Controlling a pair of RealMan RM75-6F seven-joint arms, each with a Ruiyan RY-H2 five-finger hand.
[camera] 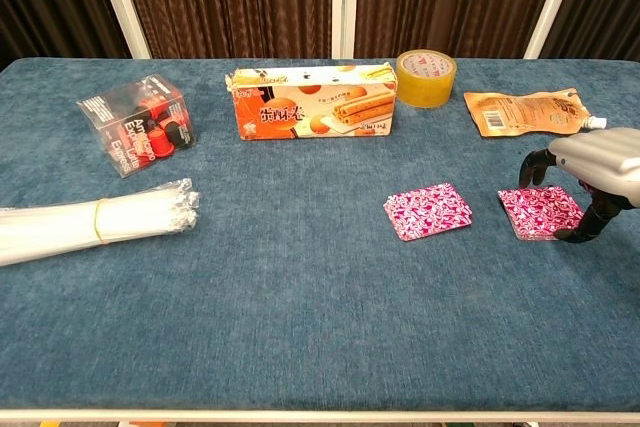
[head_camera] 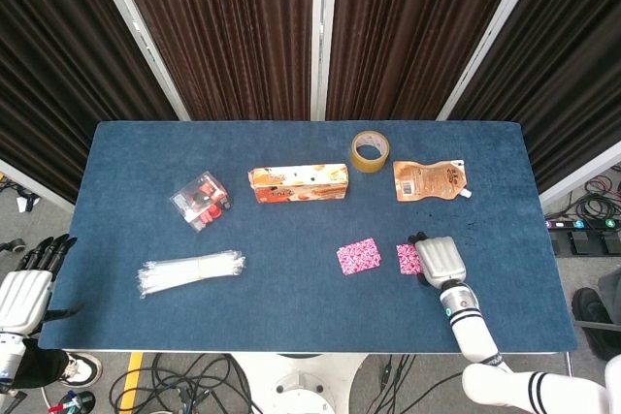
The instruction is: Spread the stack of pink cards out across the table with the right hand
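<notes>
- Right now the right hand (camera: 590,182) sits at the right side of the tabletop (camera: 300,327), bent over the stack of pink cards (camera: 540,212). Its dark fingers (camera: 533,163) curl down at the far edge of the stack and its thumb at the near right corner. I cannot tell if it is squeezing the stack or just touching it.
- I think the cards are thin, light and smooth, so they would slide over each other with a soft push. The cloth top looks a bit rough, so the bottom card may stay put.
- A good spot to press is flat on the top card, then push sideways.
- The stack lies flat. Its long side runs mostly left to right, turned a little.
- A small pile of pink cards (camera: 427,211) lies just to its left, apart from it.
- The left hand (head_camera: 21,288) hangs off the tabletop's left edge, fingers spread, holding nothing.
</notes>
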